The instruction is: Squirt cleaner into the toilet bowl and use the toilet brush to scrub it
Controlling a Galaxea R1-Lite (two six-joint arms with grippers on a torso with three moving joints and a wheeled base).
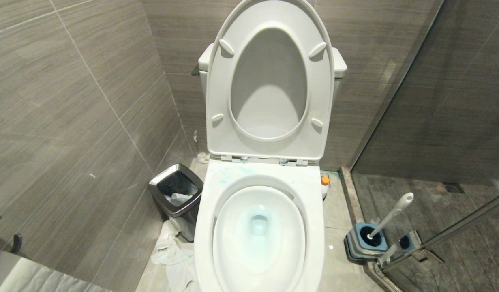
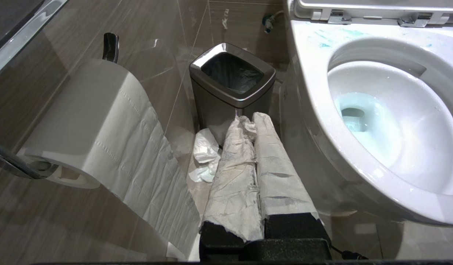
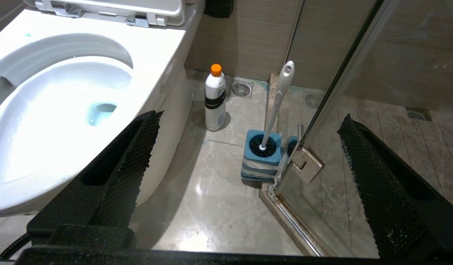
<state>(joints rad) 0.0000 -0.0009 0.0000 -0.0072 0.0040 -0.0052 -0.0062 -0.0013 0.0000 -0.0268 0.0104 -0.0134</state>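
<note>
the cleaner (image 3: 215,98) stands upright on the floor just beside the toilet bowl (image 1: 259,227), whose seat and lid are raised and whose water is tinted blue. the toilet brush (image 3: 276,106) sits in its holder (image 3: 261,158) against the glass door. the right gripper (image 3: 248,147) hangs spread wide and empty; the left gripper (image 2: 254,123), fingers wrapped in paper, is pressed together near the bin (image 2: 232,86).

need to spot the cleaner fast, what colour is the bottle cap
Orange, on the cleaner bottle's whitish body; it shows best in the right wrist view.
</note>
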